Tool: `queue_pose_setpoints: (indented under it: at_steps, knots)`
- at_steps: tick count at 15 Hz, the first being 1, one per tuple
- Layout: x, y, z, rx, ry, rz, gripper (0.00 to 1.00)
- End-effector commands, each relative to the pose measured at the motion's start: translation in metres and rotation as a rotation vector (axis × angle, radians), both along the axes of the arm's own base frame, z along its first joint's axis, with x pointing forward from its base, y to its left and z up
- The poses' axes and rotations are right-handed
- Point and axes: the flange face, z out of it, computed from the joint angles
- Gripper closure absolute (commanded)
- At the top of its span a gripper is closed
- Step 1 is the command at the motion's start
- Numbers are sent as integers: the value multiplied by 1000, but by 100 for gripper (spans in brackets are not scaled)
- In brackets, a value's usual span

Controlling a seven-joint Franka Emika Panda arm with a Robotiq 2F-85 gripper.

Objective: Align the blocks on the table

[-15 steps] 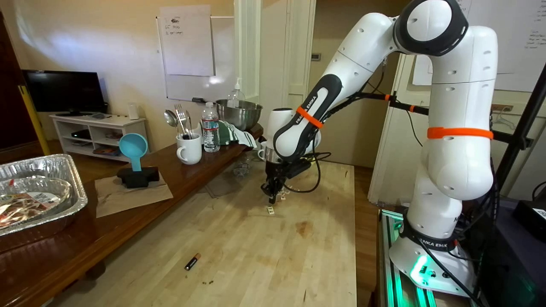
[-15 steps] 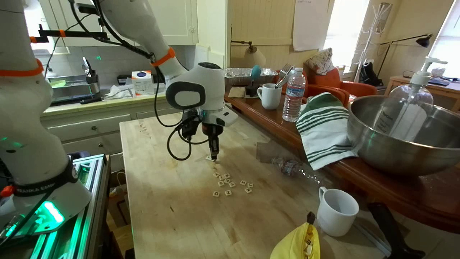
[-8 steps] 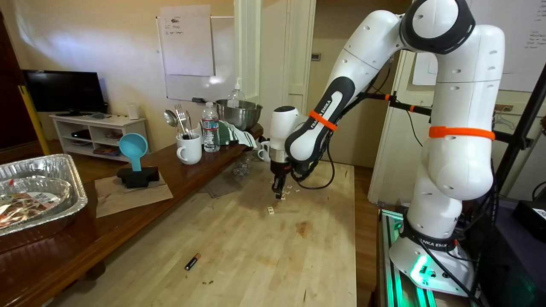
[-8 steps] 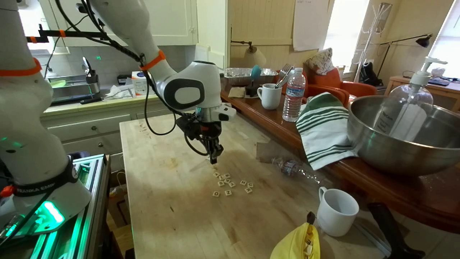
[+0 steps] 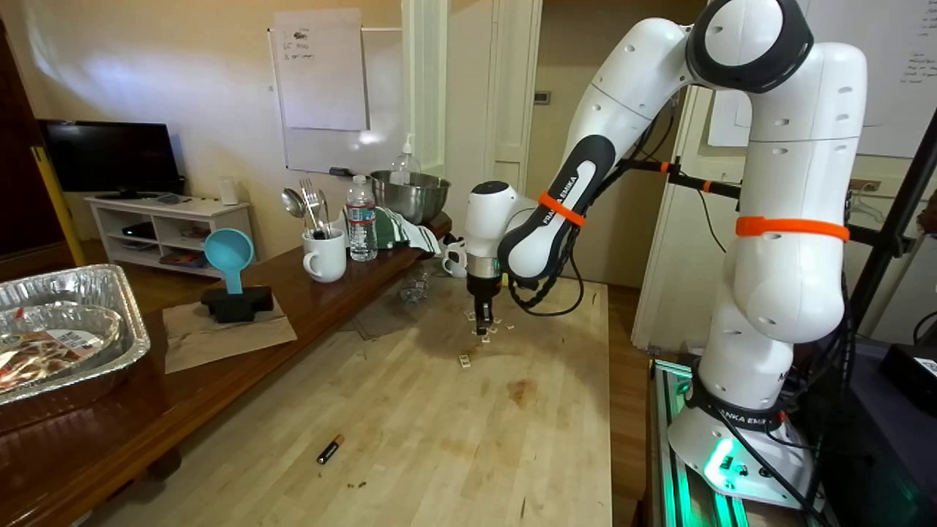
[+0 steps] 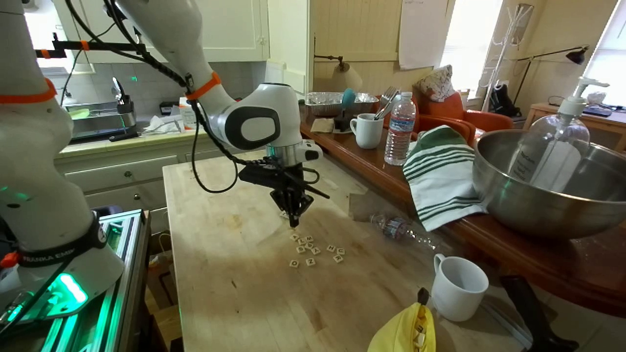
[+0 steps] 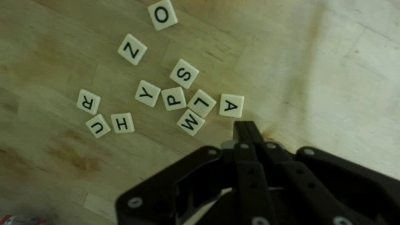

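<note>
1. Gripper (image 7: 245,125) closed on nothing we can see, near the A block (image 7: 231,105); whether it touches, we cannot tell. A second ago it was beside a pair of blocks (image 5: 464,361); now it has come to the loose blocks (image 7: 173,98), probably for the next.
2. Left to right in an exterior view, we meet a paper sheet (image 5: 323,80) and a bottle (image 5: 361,219), their writing too small to read.
3. That pair lies unmoved on the table (image 5: 410,439), letters unreadable; probably our row's start.
4. In the wrist view, the loose blocks read, left first: R, U, H, Z, Y, O, P, S, W or M, L, A.
5. Farther right, the arm (image 5: 615,99) reads "FRANKA EMIKA".
</note>
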Motion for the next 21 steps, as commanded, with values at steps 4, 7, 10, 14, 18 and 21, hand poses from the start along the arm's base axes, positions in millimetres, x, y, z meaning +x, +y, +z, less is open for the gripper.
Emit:
queue_pose_setpoints:
  at_steps: [4, 7, 10, 14, 18, 21]
  knots:
    - [2, -14, -12, -79, -25, 191, 100]
    - [1, -14, -17, -87, -26, 236, 100]
    - [-2, -13, -23, -86, -7, 269, 100]
    - [-4, -15, -29, -90, 14, 308, 100]
    - [-4, -13, -33, -85, 28, 300, 100]
    - [-2, -11, -35, -79, 37, 245, 100]
